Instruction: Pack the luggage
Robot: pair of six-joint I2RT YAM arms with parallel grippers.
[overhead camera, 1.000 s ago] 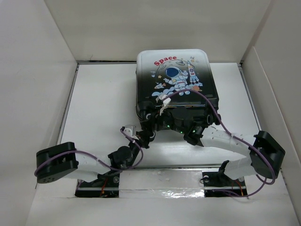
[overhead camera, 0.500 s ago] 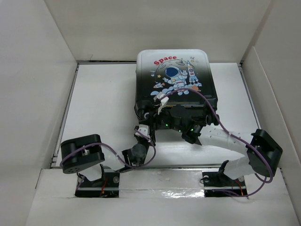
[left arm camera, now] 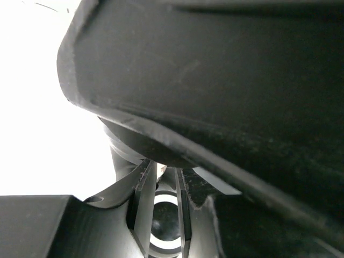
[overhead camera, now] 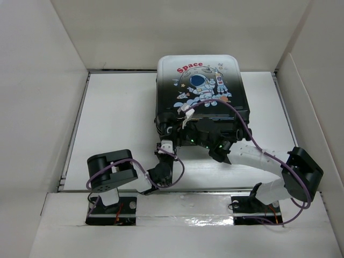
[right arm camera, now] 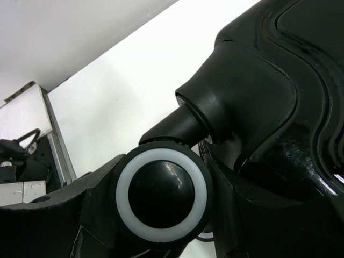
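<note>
- top external view: the luggage [overhead camera: 199, 86] is lying flat and closed toward the far middle of the white table [overhead camera: 118, 118]. its astronaut print is facing up and its dark wheeled end is pointing at the arms.
- the left gripper [overhead camera: 164, 148] is sitting right at the near-left corner of the luggage, and its arm is folding back tightly over its base.
- the right gripper [overhead camera: 216, 144] is on the wheel at the same near-left corner, and its arm is reaching in from the right.
- left wrist view: the black shell is filling most of the frame, very close and partly blurred, with bright table showing at the left. a round part is showing in a narrow slot at the bottom. i cannot tell whether these fingers are apart or gripping anything.
- right wrist view: a black wheel [right arm camera: 161, 196] with a white ring is sitting between the two fingers. they are hugging its rim on both sides, clamping it. its stem is running up into the glossy corner of the luggage, with white table behind.
</note>
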